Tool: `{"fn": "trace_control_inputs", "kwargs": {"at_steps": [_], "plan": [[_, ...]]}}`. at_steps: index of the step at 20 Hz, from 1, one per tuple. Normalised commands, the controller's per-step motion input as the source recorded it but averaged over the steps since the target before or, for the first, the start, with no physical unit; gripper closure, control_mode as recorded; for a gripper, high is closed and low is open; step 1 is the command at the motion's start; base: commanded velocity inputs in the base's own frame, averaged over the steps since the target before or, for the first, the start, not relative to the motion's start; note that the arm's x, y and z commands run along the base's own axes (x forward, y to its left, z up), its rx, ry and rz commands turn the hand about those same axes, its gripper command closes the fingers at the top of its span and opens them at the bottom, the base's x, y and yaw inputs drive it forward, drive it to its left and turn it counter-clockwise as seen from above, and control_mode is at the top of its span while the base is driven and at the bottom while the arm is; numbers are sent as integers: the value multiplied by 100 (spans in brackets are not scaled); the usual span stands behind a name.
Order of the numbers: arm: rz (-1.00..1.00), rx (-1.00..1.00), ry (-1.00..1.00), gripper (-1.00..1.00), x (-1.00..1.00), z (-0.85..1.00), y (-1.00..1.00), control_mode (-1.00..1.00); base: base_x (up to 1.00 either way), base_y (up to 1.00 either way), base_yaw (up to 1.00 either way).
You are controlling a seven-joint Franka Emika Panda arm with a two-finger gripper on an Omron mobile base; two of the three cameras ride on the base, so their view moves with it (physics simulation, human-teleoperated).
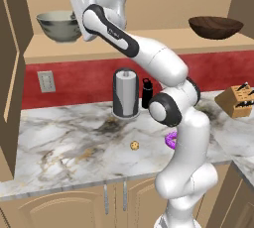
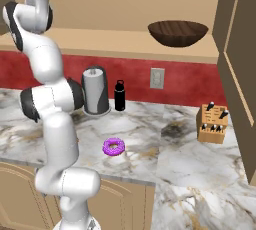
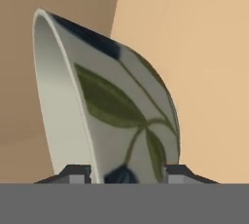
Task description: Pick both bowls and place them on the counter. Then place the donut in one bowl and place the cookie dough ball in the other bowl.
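On the shelf above the red backsplash, left end: grey-green ceramic bowl (image 1: 58, 26), upright, with the gripper (image 1: 81, 16) right at its right-hand rim. Hand view has the bowl wall (image 3: 121, 116) (leaf pattern, dark rim band) running up between the 2 fingertips (image 3: 78, 173), 1 each side of the rim. Can't tell whether the pads touch the wall yet, so clamped or merely straddling: can't tell.

Right end of the same shelf: dark brown wooden bowl (image 1: 216, 27), upright, well apart from the ceramic one. Neither bowl is on the counter (image 1: 64, 138).

Counter, near the front edge: purple donut (image 2: 114, 147) lying flat, partly behind the arm in the left base view. Cookie dough ball (image 1: 134, 145) also near the front edge, left of the donut, apart from it.

Back edge against the backsplash: paper towel holder (image 1: 126, 93) with a black bottle (image 1: 147, 93) just beside it. Knife block (image 2: 213, 123) toward the right end. Wall outlet (image 1: 46, 81) on the backsplash.
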Motion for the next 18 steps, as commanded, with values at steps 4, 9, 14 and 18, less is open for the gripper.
{"fn": "trace_control_inputs", "kwargs": {"at_steps": [4, 9, 14, 18], "plan": [[0, 0, 6, 100, -10, -11, 0, -100, 0, 0, 0], [0, 0, 0, 100, -38, -6, -10, -100, 0, 0, 0], [0, 0, -3, 100, -62, -4, -17, -100, 0, 0, 0], [0, 0, -1, 100, -63, -1, -17, -100, 0, 0, 0]]}}
